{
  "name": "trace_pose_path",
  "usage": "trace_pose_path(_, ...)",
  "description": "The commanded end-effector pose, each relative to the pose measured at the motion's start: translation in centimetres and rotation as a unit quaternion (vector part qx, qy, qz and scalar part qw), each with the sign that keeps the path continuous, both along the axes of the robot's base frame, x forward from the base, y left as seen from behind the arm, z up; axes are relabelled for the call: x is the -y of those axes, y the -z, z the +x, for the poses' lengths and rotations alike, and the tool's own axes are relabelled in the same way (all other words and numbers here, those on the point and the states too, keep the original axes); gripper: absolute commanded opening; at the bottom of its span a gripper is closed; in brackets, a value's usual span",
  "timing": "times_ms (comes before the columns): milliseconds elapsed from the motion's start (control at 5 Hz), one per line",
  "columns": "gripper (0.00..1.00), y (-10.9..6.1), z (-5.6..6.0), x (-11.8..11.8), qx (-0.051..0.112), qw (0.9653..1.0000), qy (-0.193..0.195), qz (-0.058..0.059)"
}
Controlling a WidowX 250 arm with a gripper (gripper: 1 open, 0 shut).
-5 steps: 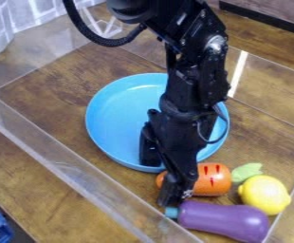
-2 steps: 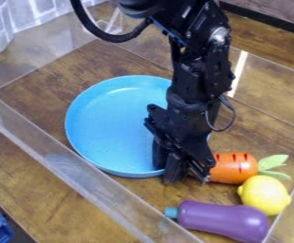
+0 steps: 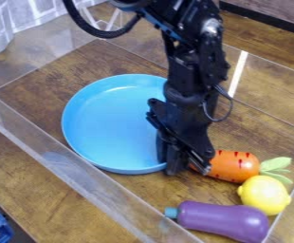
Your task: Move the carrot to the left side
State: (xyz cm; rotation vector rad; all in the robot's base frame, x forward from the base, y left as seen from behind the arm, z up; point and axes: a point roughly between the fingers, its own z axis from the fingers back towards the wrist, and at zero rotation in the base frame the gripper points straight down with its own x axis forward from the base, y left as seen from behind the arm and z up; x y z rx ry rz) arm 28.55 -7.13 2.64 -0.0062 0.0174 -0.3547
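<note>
Your hand (image 3: 179, 163) is closed, its fingertips low and near together; I cannot tell if they pinch any part of the carrot. The orange carrot (image 3: 233, 166) lies just beside your hand, at its right in the view, with the green leaves pointing away from it. Its near end is partly hidden by your fingers. The yellow lemon (image 3: 264, 195) is farther out, beside the carrot. The purple eggplant (image 3: 223, 221) lies below your hand in the view, and the blue plate (image 3: 109, 123) is at its left.
</note>
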Motion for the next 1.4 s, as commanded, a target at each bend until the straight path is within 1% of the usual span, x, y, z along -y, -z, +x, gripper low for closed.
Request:
trace_pose_path(0, 0.0, -1.1, -0.3, 0.0, 0.017, 0.9988, -0.044, -0.014)
trace_pose_path(200, 0.0, -1.0, -0.8, 0.4, 0.018, 0.9963, -0.081, -0.024)
trace_pose_path(600, 0.0, -0.3, -0.1, 1.3, 0.012, 0.9983, -0.037, -0.042)
trace_pose_path(800, 0.0, 0.0, 0.1, 1.7, 0.009, 0.9986, -0.015, -0.05)
trace_pose_path(1000, 0.0, 0.6, 0.3, 2.4, 0.008, 0.9971, -0.05, -0.056)
trace_pose_path(1200, 0.0, 1.1, 0.5, 3.1, 0.007, 0.9946, -0.083, -0.062)
